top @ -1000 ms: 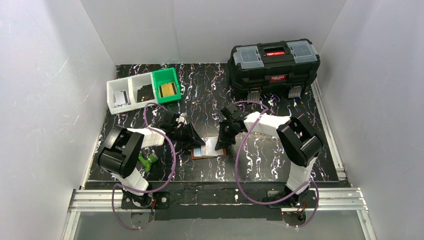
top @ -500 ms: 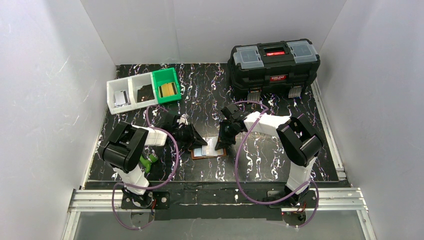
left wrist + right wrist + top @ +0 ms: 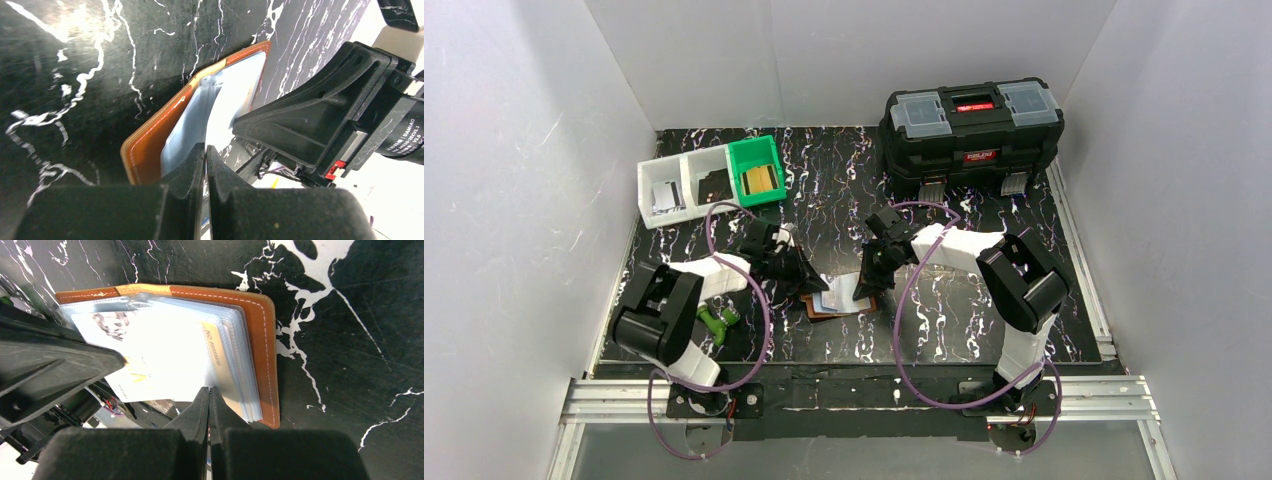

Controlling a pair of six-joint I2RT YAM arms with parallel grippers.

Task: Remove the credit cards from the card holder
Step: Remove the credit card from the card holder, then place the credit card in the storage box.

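The card holder [image 3: 261, 345] lies open on the worktop [image 3: 954, 315], midway between the two arms, with its clear pockets [image 3: 234, 371] facing up. One pale credit card [image 3: 150, 352] is partly out of its sleeve, skewed toward the left arm. The left pincer [image 3: 205, 151] is closed narrow at that side. In its wrist view the pale sheet runs right into the fingertips, so it looks to be pinching the card's free edge, though the bite seems shallow. The right pincer [image 3: 209, 391] is also closed tight with nothing between its fingers. Its tip appears to rest on the pockets near the holder's near edge, acting as a hold-down.

The step in hand is drawing the card clear, and it goes best as a flat pull. The left arm should move away from the holder along the line of the sleeve, low over the worktop, so the card slides out rather than bends. The right tip should bear down firmly on the sleeves and leather, but not on the card itself, or the card will bind. The likely troubles are the holder dragging along with the card, the thin card slipping from a shallow grip, or the plastic sleeve being caught with it. A slow start would show which is happening.
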